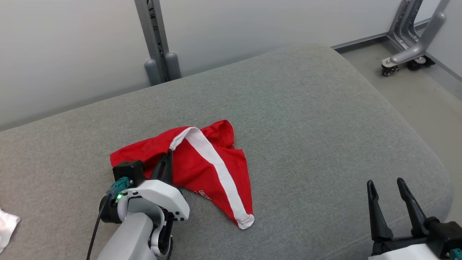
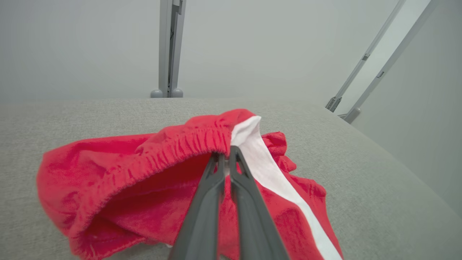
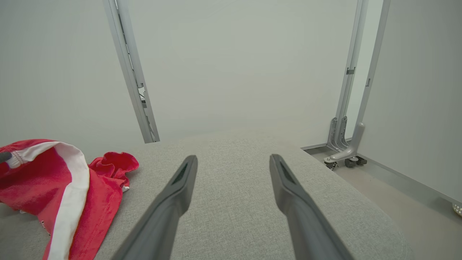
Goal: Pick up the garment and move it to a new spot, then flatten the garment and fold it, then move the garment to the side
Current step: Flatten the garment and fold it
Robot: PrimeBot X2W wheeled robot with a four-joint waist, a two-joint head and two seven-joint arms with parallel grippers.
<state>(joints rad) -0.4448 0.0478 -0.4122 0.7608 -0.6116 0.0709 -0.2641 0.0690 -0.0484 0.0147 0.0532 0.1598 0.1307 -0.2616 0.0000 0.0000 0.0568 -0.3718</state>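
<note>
So the red garment, which looks like a pair of shorts, is lying crumpled a bit left of centre on the big grey cushion. The left gripper has its jaws pinched on the gathered elastic waistband, right where the white stripe meets it. That's a sensible place to grab: the waistband is the thickest, firmest edge, so the cloth is less likely to slip out, and lifting from there should let the legs hang down and shake out some wrinkles. The fabric around the pinch is already tented up a little off the cushion while the rest drapes flat, so this reads as the pick-up step of the move, with flattening and folding not yet done. The right gripper hovers low over bare cushion well off to the right, jaws spread wide and holding nothing. Probably it's parked there to stay out of the way, or waiting to catch a second corner once the cloth is up. As for writing, there's a bit of white lettering on the red near the lower fold, but it's small and half tucked under, so it can't be read. No brand tag is visible anywhere else.
</note>
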